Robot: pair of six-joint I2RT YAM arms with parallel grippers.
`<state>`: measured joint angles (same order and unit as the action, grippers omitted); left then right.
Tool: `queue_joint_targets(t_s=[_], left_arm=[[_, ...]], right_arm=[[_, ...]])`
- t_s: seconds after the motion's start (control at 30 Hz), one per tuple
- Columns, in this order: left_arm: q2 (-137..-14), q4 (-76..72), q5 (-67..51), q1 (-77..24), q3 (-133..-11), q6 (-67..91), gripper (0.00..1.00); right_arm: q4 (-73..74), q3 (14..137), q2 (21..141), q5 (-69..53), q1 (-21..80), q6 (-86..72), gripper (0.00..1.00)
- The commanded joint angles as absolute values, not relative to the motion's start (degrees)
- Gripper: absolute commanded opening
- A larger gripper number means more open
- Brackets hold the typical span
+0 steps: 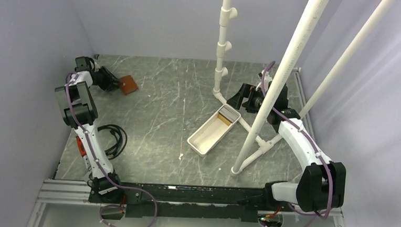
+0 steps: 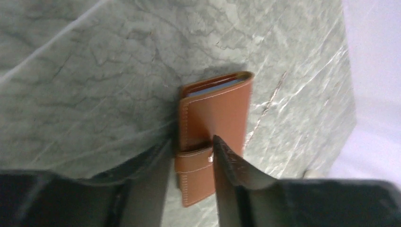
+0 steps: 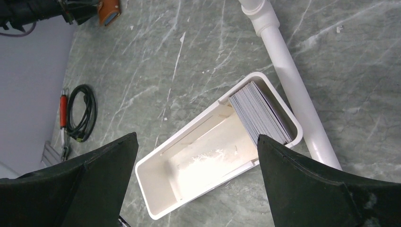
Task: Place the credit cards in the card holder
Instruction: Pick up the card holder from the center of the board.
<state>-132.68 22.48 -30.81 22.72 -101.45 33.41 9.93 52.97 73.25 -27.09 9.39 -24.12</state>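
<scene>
Just right of the table's middle, the white tray [image 3: 161,201] lay slantwise on the table [image 1: 162,100], and the credit cards [image 3: 260,113] stood on edge as a tight pack in the tray's far end. They looked thin, stiff, light and slick, so a single one would probably need pinching by its upper edge and peeling off the pack. The tray's walls hemmed the pack in on three sides. The right gripper [image 3: 196,137] hung above the tray with its jaws spread wide, holding nothing. A white pipe frame [image 3: 293,90] ran just beside the tray's right wall and could crowd that arm's approach. Left of the tray, on the near side, a coiled black cable [image 3: 92,109] and a red-handled tool [image 3: 63,111] lay well apart from it. Far to the tray's left, towards the back wall, was the card holder [image 2: 217,109]: soft leather, light, likely to slide or flop open, with something pale blue showing in its open far end. The left gripper [image 2: 191,140] straddled its near end with a middling gap between the jaws; whether they pinched it I could not tell
</scene>
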Motion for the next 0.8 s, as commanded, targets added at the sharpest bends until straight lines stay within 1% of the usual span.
queue_joint_targets(t_s=[0.0, 0.03, 0.17, 0.27, 0.43, 0.6, 0.67, 0.77], left_arm=[[-136.9, 25.0, -33.2, 22.1, -103.8, 31.5, 0.31], [-137.0, 25.1, -34.2, 21.9, -103.6, 31.6, 0.24], [-133.6, 21.0, -39.0, 19.6, -98.6, 33.4, 0.0], [-129.4, 15.6, -43.6, 16.2, -92.9, 37.0, 0.0], [-122.9, 4.8, -50.6, 7.6, -85.4, 44.1, 0.0], [-118.6, -5.8, -54.9, 0.6, -81.3, 48.6, 0.0], [-117.7, -7.8, -56.6, -2.1, -80.7, 48.9, 0.0], [-116.8, -14.4, -58.8, -4.2, -78.6, 52.1, 0.0]], right_arm=[[8.6, 53.7, 73.4, -26.5, 10.3, -23.0, 1.0], [8.3, 53.8, 73.7, -26.4, 10.7, -22.9, 1.0], [9.4, 55.2, 76.1, -22.0, 14.8, -22.0, 1.0], [8.5, 55.4, 78.2, -19.9, 17.2, -23.5, 1.0], [4.5, 54.9, 80.8, -23.1, 17.6, -27.3, 1.0], [1.4, 56.5, 83.6, -25.8, 17.6, -30.0, 1.0], [0.3, 57.1, 85.0, -26.4, 17.9, -31.5, 1.0], [-4.1, 58.6, 87.6, -28.0, 18.6, -33.3, 1.0]])
